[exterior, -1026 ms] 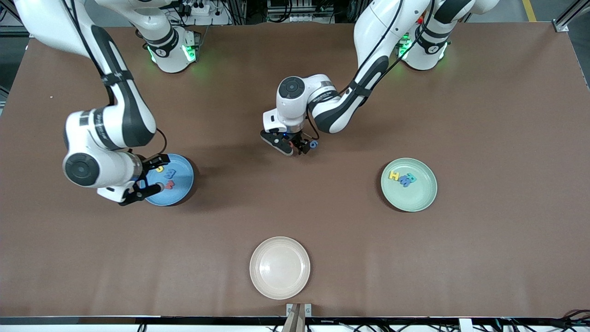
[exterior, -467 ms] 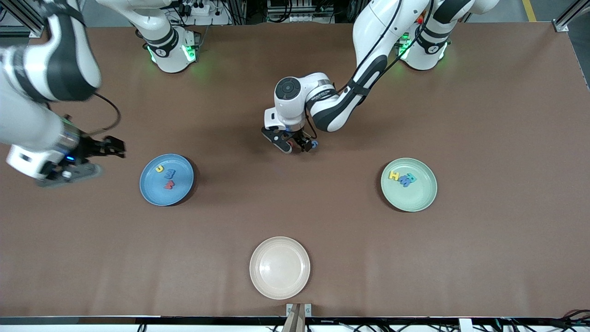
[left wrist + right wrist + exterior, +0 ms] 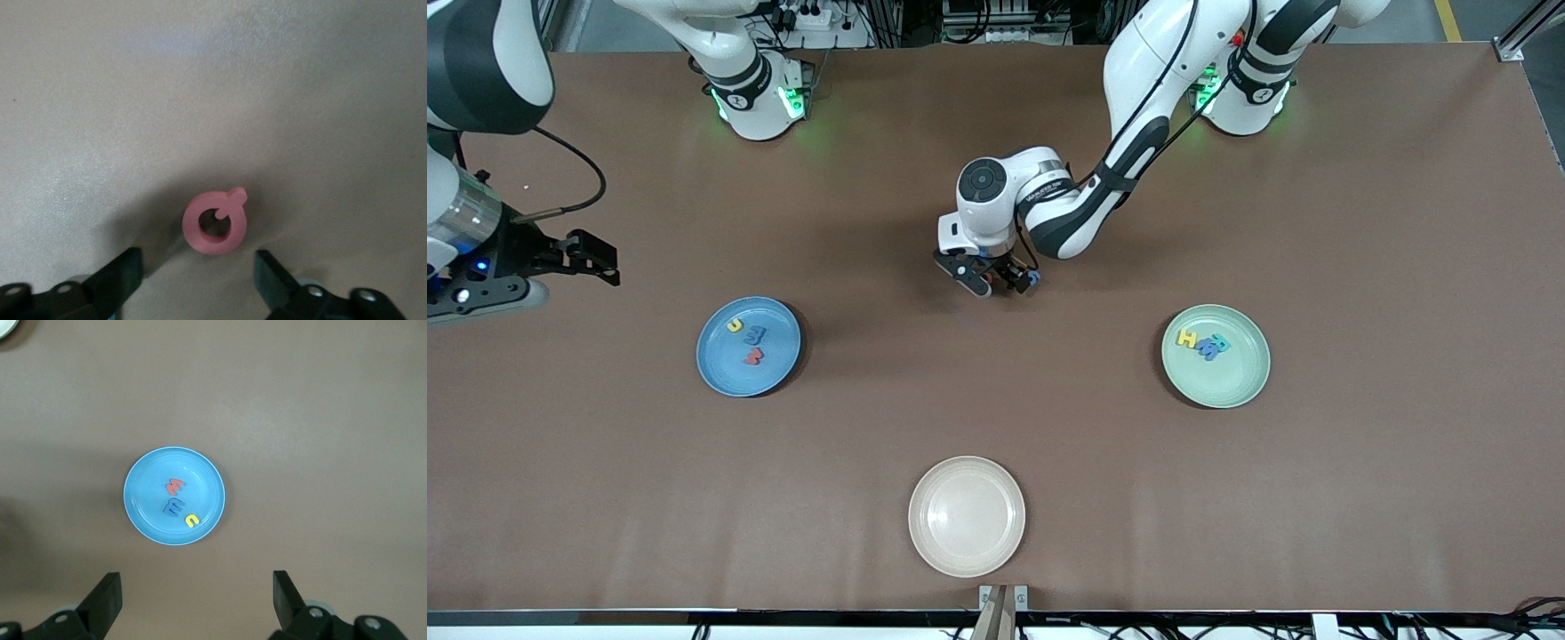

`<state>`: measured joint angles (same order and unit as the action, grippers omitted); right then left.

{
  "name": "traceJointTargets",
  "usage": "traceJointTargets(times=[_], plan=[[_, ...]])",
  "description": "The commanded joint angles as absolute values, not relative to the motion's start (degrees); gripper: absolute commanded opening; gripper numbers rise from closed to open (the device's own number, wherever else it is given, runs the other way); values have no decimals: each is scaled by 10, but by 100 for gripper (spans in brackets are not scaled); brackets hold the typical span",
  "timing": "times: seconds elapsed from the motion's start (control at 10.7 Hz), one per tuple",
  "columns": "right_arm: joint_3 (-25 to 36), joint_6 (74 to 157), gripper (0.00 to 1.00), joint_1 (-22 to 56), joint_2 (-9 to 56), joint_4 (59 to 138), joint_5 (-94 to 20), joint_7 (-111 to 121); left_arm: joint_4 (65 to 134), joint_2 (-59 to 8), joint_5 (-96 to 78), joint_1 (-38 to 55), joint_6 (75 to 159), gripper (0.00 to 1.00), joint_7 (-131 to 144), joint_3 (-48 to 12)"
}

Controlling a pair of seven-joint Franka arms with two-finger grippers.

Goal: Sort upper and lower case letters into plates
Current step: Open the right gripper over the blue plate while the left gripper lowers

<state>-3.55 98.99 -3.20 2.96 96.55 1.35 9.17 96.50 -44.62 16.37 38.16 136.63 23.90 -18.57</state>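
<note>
Down low at mid-table: left gripper, fingers spread apart, straddling a pink-red Q that lies flat on the table, bare table showing between the letter and each finger. Same letter nearly hidden under the gripper in the front view. Judged to be the pick step for that Q, not yet clamped.

Raised at the right arm's end of the table: right gripper, fingers wide apart and holding nothing, waiting.

In the blue plate: a yellow letter, a blue one and a red one. In the mint green plate: a yellow H, a blue letter and a teal one, close together. Cream-white plate nearest the front camera, holding nothing.

Next, probably: squeeze the Q evenly across its ring, lift straight, carry to the green plate with the H. Small flat piece, so a shallow bite could let it slip or tilt.
</note>
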Motion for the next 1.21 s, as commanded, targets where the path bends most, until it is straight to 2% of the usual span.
traceJointTargets(times=[0.0,0.37,1.12], plan=[[-40,980,100,-40,32,949,-9,32,942,-461,130,384,1362,62,232,-186],[-40,977,100,-29,41,941,-8,17,925,-462,134,384,1362,62,238,-185],[-40,971,100,-26,47,939,-9,17,912,-467,134,388,1362,54,242,-185]])
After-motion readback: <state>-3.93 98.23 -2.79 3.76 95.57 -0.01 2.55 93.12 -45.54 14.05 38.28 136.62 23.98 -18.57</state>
